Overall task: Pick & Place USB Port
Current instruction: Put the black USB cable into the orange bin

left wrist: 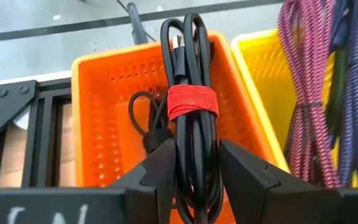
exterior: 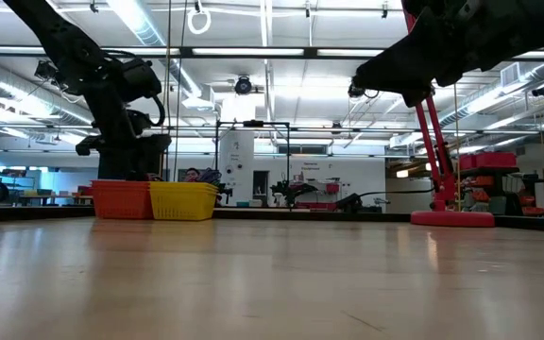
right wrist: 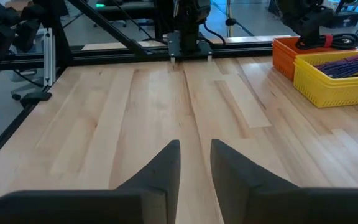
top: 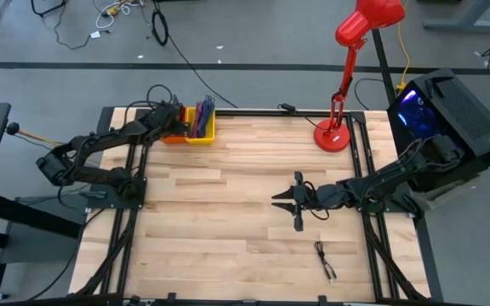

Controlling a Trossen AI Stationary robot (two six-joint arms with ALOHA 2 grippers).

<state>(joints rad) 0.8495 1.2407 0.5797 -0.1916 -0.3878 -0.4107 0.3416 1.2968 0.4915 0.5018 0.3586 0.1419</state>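
Observation:
In the left wrist view, a coiled black USB cable (left wrist: 188, 56) bound by a red strap (left wrist: 191, 102) sits between the fingers of my left gripper (left wrist: 194, 158), right over the orange bin (left wrist: 104, 118). In the high view this gripper (top: 177, 119) is at the table's far left, above the bins. My right gripper (top: 281, 201) hovers over the middle of the table, its fingers (right wrist: 194, 155) a little apart with nothing between them. A second black cable (top: 326, 261) lies flat on the near right part of the table. My left gripper pinches the black cable bundle between its two fingers (left wrist: 160, 162), just behind the red strap (left wrist: 194, 134). The fingers lie along the coil's length. The looped end (left wrist: 182, 37) sticks out past the fingertips over the orange bin. Whether it touches the bin does not show.
A yellow bin (top: 202, 127) full of coloured cables stands next to the orange bin (top: 173, 136) at the far edge. A red desk lamp (top: 333, 134) stands at the far right corner. A black box with a lit panel (top: 445, 115) sits beyond the right edge.

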